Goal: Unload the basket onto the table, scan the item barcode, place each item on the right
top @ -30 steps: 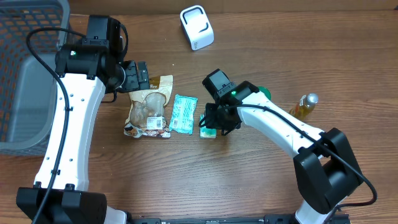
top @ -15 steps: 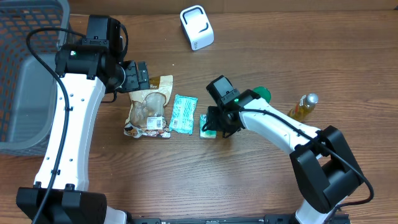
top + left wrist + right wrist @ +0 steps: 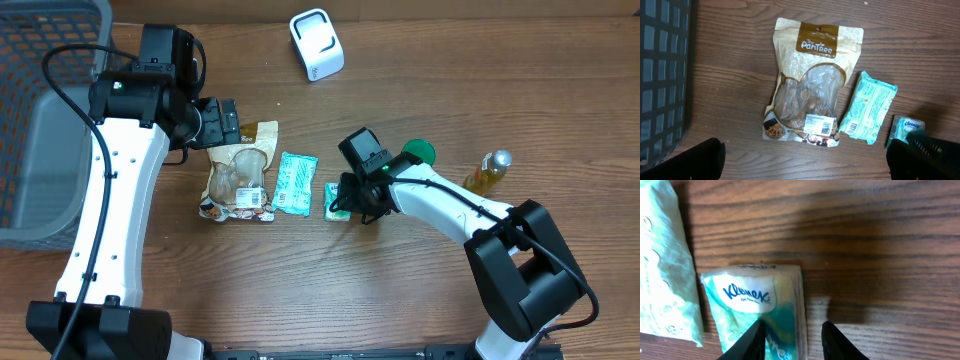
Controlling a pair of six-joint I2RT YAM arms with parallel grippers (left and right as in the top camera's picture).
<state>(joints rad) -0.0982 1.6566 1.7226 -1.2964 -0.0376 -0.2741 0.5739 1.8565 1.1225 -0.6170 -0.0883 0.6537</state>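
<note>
A small Kleenex tissue pack [image 3: 755, 300] lies flat on the wooden table, right of a teal wipes pack [image 3: 665, 265]. My right gripper [image 3: 792, 330] hangs low over the tissue pack's right edge, open. Its left finger is over the pack; the right finger is over bare wood, with a gap to the pack's edge. From overhead the tissue pack [image 3: 335, 200] sits half under the right gripper [image 3: 352, 205]. The white scanner [image 3: 316, 43] stands at the table's far side. My left gripper [image 3: 805, 165] is open wide, above a brown snack pouch [image 3: 812, 85] and holding nothing.
The teal wipes pack [image 3: 295, 183] lies between the snack pouch [image 3: 238, 175] and the tissue pack. A dark mesh basket [image 3: 40, 110] fills the left side. A green round object [image 3: 420, 152] and a small bottle of yellow liquid [image 3: 487, 170] stand to the right.
My right gripper has slid a little to the right and down, and the tissue pack has shifted slightly right with it. The left arm has not moved.
</note>
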